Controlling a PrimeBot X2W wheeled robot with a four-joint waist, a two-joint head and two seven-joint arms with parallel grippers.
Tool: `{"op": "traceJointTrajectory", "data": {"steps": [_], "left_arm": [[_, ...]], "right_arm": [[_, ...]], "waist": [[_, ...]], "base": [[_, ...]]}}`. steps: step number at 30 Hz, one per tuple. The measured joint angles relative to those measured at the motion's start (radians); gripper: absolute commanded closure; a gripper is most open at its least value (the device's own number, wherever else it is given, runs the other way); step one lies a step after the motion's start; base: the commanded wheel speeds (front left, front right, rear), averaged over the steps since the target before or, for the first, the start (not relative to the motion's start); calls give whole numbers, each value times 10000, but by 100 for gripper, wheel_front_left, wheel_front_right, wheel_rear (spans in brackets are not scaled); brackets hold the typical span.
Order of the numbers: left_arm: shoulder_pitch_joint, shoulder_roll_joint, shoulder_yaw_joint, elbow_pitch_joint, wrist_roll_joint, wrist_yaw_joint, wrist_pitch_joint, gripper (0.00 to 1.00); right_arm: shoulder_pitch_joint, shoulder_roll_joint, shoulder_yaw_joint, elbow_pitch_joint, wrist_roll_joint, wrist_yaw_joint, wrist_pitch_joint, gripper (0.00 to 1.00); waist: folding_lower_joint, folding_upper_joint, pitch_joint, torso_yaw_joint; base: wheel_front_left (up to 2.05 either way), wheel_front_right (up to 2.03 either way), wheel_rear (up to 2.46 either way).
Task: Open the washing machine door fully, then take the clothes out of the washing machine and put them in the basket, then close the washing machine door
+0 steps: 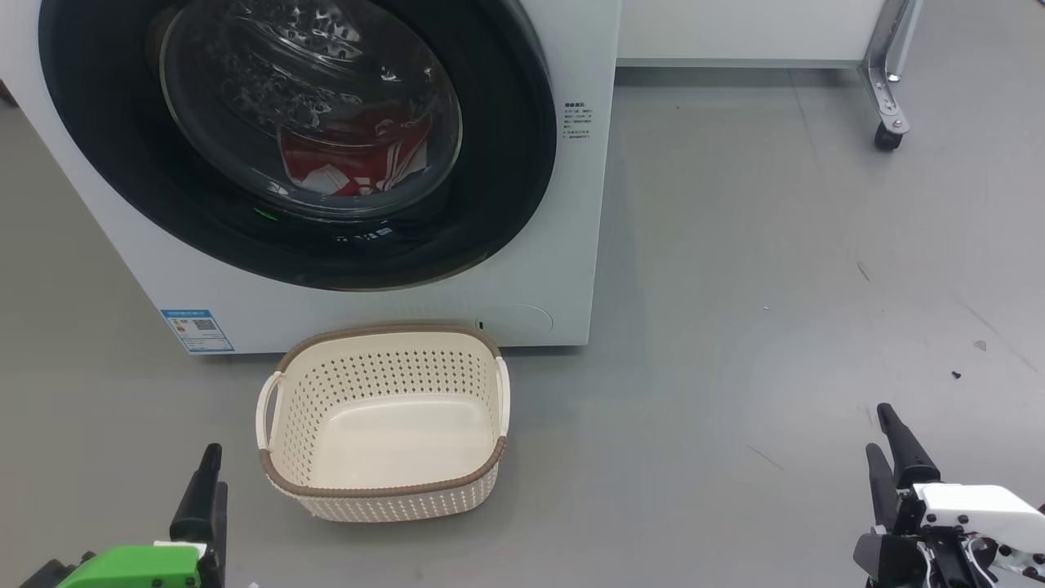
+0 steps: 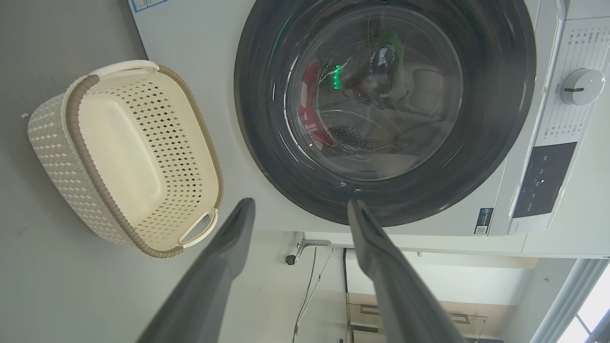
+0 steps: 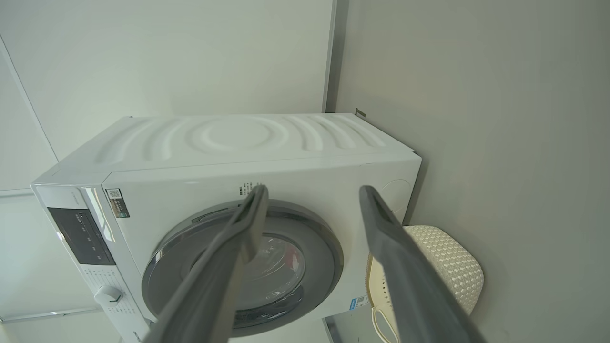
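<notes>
The washing machine [image 1: 539, 269] is a white box at the upper left of the head view. The washing machine door [image 1: 506, 163] is shut, its black rim flat against the front. Behind the glass lie the clothes [image 1: 359, 159], red with white stripes, low in the drum. The cream basket [image 1: 384, 492] stands with nothing in it on the floor in front of the machine. My left gripper [image 1: 214, 457] is open at the lower left, beside the basket; in its wrist view the left gripper [image 2: 301, 204] points at the door [image 2: 257, 119]. My right gripper [image 1: 878, 429] is open at the lower right, far from the machine.
A white unit on a metal leg with a castor [image 1: 888, 135] stands at the back right. Grey floor [image 1: 775, 327] spreads wide to the right of the machine. The control panel with its round knob [image 2: 581, 85] sits along the machine's top edge.
</notes>
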Motion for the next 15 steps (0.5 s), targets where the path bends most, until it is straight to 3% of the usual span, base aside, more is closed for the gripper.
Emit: {"op": "traceJointTrajectory", "data": {"steps": [15], "left_arm": [[3,6,-127,-169,188,0,-420,0]], "right_arm": [[0,-12,138,-142,-420,2,-393,0]], "waist": [[0,0,-19,39]], "base": [[0,0,0]]}}
